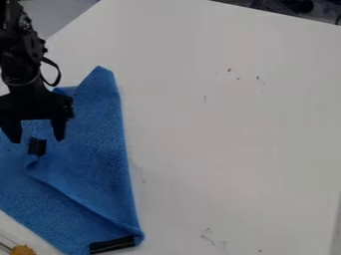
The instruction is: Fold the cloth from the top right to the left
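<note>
Orange-brown object (23,250) sits near the blue cloth (93,164).

Hangs down at the left of the camera view, with black gripper (38,140) open, fingers (59,130) wide apart.

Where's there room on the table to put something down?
The white table is bare from the blue cloth nearly to the picture's right side, besides small dark marks. It's crowded at left, where the gripper hangs over the cloth.
</note>
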Available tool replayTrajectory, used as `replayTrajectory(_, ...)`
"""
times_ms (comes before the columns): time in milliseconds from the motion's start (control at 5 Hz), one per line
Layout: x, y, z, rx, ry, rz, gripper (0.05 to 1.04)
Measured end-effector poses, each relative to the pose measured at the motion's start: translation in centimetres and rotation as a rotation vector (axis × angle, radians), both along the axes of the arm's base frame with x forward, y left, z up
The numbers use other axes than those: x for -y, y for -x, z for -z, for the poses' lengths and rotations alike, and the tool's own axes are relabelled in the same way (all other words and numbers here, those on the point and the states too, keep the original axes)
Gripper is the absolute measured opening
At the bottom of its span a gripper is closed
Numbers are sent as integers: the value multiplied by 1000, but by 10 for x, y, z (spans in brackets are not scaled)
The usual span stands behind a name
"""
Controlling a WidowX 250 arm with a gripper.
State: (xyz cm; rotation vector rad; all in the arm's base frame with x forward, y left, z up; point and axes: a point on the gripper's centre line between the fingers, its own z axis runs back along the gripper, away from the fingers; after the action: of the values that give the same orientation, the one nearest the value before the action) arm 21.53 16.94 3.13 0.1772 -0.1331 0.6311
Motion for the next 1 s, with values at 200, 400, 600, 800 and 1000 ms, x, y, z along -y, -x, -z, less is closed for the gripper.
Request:
replayTrajectory(200, -12, 0, 13, -27, 0, 7, 1000)
replayTrajectory(400, -20, 3, 15, -37, -14, -4, 1000)
replayTrajectory(600, -26, 7, 18, -47, -18, -17, 993)
replayTrajectory(800, -27, 9, 17, -66, -22, -16, 924)
replayTrajectory(1000, -27, 8, 17, -60, -25, -13, 634)
